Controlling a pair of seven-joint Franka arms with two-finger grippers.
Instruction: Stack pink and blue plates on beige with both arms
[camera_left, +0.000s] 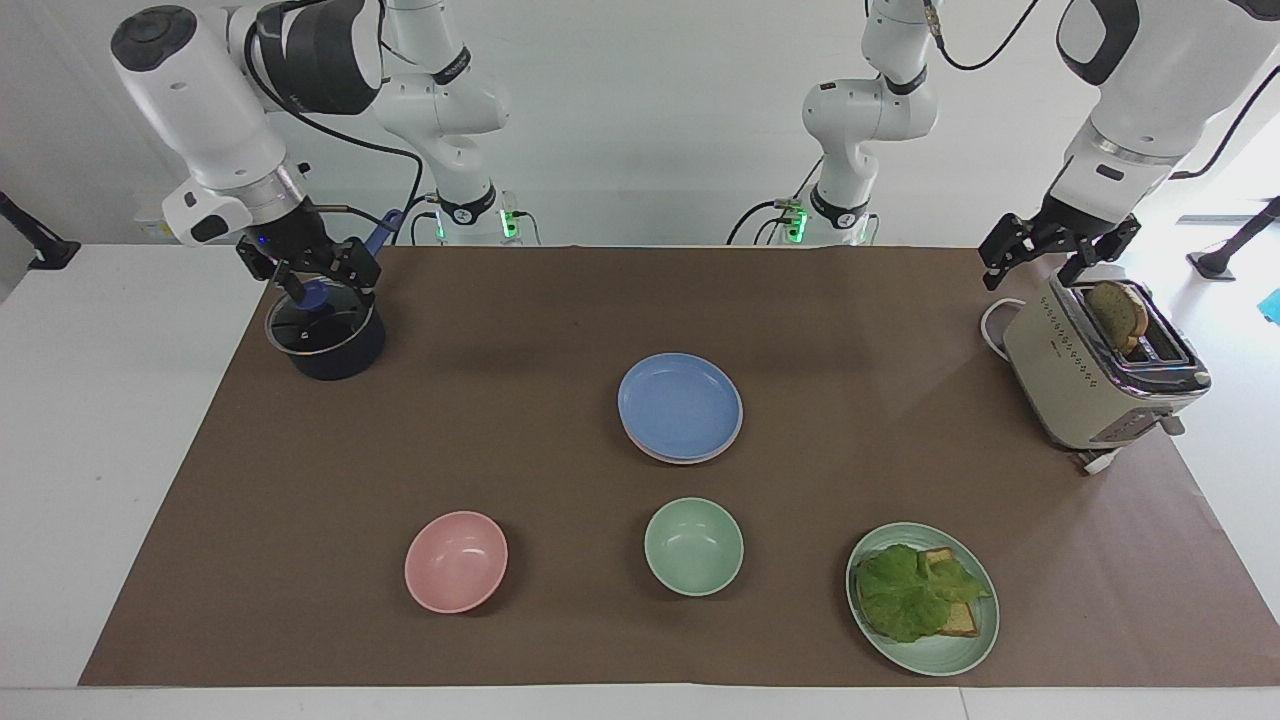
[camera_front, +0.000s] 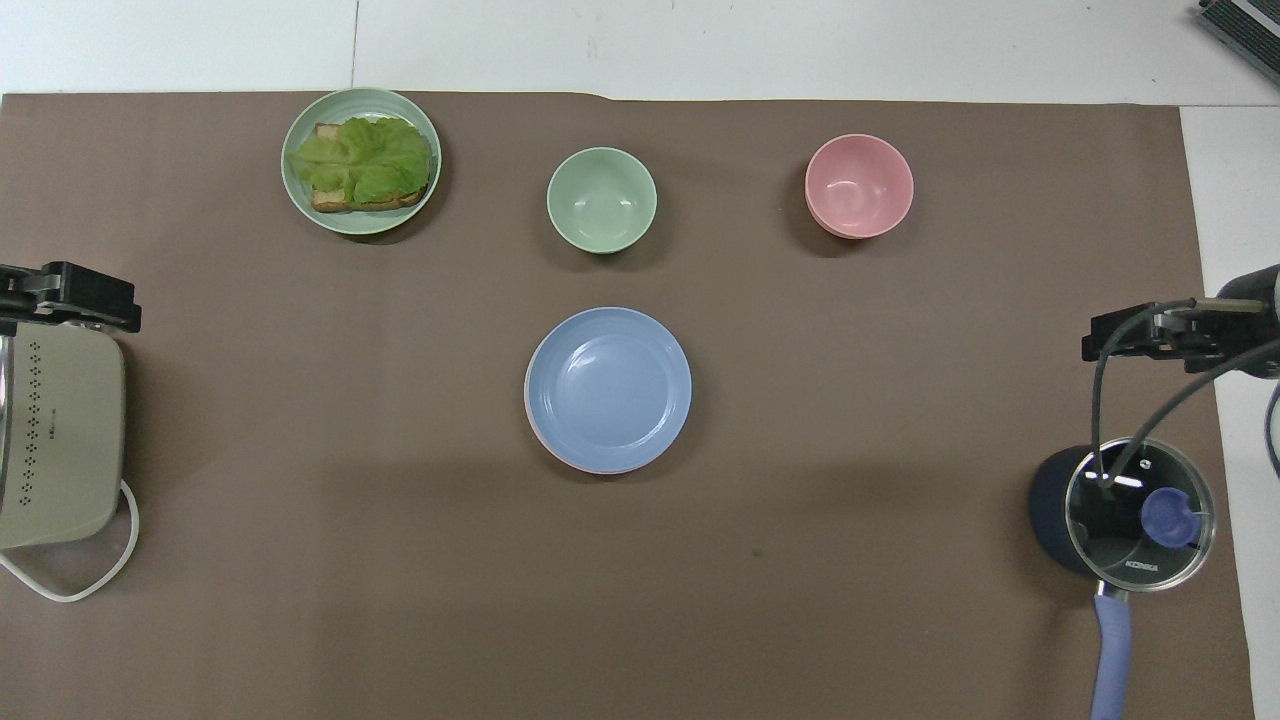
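The blue plate lies at the middle of the brown mat, on top of a stack. A thin rim of the pink plate shows under it. The beige plate is hidden. My right gripper hangs open and empty over the lidded pot at the right arm's end of the table, well away from the plates. My left gripper waits open and empty over the toaster at the left arm's end.
A dark blue pot with a glass lid stands under the right gripper. The beige toaster holds a bread slice. Farther from the robots than the stack stand a pink bowl, a green bowl and a green plate with lettuce and toast.
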